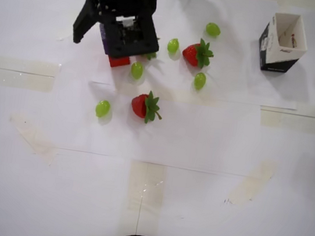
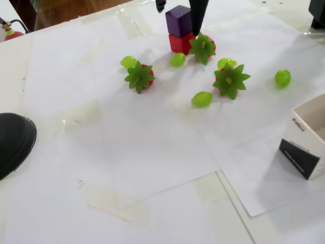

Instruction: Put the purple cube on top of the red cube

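Small matte dark-purple cube (image 2: 179, 21) sits on small bright-red cube (image 2: 181, 42), black pincer (image 2: 179, 6) spread wide around it; lift straight up, avoid clipping the stack or the leafy strawberry (image 2: 202, 47) beside it.

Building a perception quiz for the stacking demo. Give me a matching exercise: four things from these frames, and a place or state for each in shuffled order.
Things:
1. purple cube
2. red cube
3. carton
4. gripper

Places or states:
A. stands apart at the right edge of the overhead view
B. open, fingers spread either side of the stack
C. on the paper, carrying another cube
D. resting on top of the other cube

Pairs: 1-D, 2-C, 3-A, 4-B
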